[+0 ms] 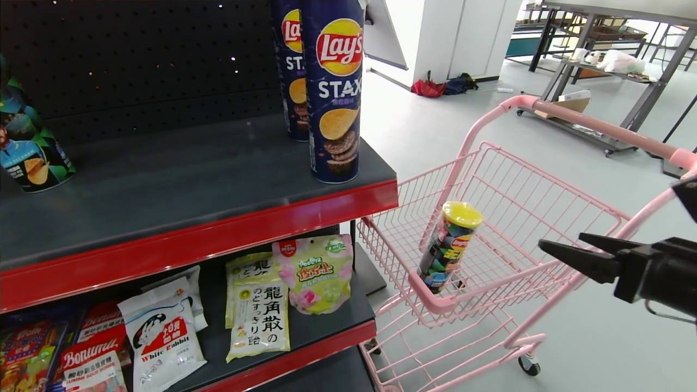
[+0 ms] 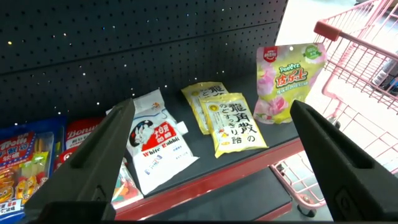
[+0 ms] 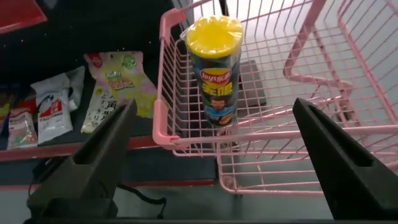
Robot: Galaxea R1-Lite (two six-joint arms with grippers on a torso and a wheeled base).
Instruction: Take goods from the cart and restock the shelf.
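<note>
Right gripper: you have it on the right side of the pink cart, level with the basket's rim. Its fingers are spread apart with nothing between them. It is not touching the cart or its contents.

Left gripper: its fingers are spread wide and empty. It faces the lower shelf and is clear of the goods there.

Task item: one chip can with a yellow lid stands in the cart's basket, in the corner nearest the shelf unit. In the head view it leans a little against the wire wall. In the right wrist view it sits between the two fingers but farther off, well apart from both.

Lower shelf, from the cart end inward:
- A green and pink candy pouch stands propped up.
- Two yellow bags overlap just beside it.
- A white bag lies flat.
- Red packs sit at the far left.

Upper shelf has a dark board with a red front edge:
- A blue chip can stands upright at the cart end, near the front edge.
- A second blue can stands right behind it.
- A green and black can stands at the far left.
- The board is bare between these two groups.
- A black pegboard backs the shelf.
</note>
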